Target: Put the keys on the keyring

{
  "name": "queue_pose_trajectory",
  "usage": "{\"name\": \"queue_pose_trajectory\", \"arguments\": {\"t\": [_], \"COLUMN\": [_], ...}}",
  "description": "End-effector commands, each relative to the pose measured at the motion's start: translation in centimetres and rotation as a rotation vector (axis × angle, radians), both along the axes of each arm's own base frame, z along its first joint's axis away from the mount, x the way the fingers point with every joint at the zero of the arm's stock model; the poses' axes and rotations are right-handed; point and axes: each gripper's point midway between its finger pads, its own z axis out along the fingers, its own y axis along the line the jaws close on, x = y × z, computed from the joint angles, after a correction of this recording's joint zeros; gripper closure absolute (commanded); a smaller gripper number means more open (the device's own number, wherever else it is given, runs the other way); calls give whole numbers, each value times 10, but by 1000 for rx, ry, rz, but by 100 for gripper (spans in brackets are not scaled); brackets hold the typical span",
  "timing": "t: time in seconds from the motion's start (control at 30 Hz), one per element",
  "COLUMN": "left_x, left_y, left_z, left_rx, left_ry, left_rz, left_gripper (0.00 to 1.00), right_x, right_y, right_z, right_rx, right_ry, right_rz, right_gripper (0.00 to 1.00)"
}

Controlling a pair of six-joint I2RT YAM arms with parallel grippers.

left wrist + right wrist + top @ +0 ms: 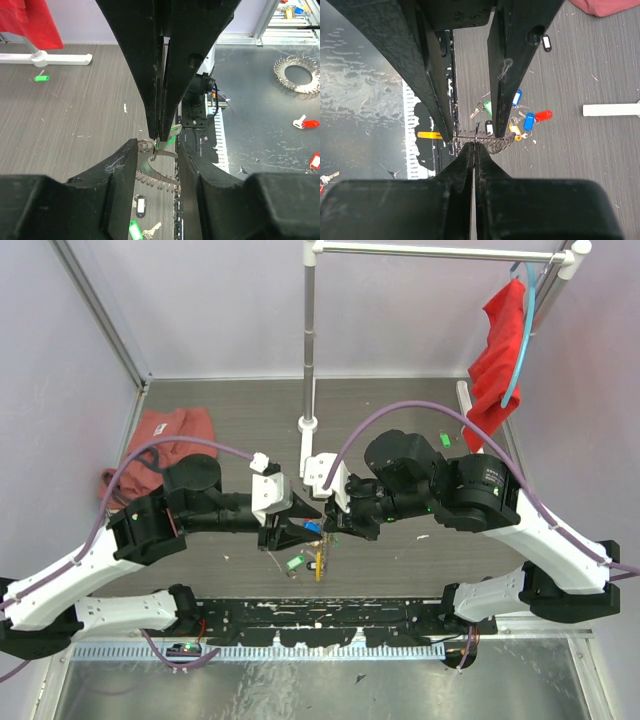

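**Keyring Pinched and Straddled at Table Centre**

We work above the table (420, 430), where both arms meet. The left gripper (157, 146) stands with its jaws apart, straddling the keyring (497, 142). We cannot tell whether its pads touch the coil, and we judge that the jaws are still closing in on the ring.

The right gripper (474, 147) enters from 12 o'clock in the left wrist view. Its fingers are pressed together on a thin wire, which we take to be the ring's own, probably to steady the loop.

From the right fingertips:
- The coil runs toward 3 o'clock.
- The yellow section (429, 135) runs toward 9 o'clock.
- The tagged keys (529, 120) cluster at 1 to 2 o'clock, on the table far below the coil. They are not threaded.
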Motion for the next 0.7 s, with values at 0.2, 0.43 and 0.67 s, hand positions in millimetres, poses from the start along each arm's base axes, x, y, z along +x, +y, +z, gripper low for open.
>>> {"name": "queue_pose_trajectory", "arguments": {"t": [0.2,0.43,0.67], "left_x": [-5,-5,-7], "left_y": [-3,-1,-1], "left_z": [16,15,14], "left_rx": [-19,-11,-10], "left_ry": [-21,-20,-16], "left_rz": [-40,-39,-45], "left_gripper": [76,88,69], "right_x": [-4,-3,-4], "right_y": [3,1,-1], "right_z": [18,25,27], "right_rx": [79,108,118], "right_ry": [-36,-50,-50], "right_rz": [38,28,24], "right_gripper": [99,99,99]}}
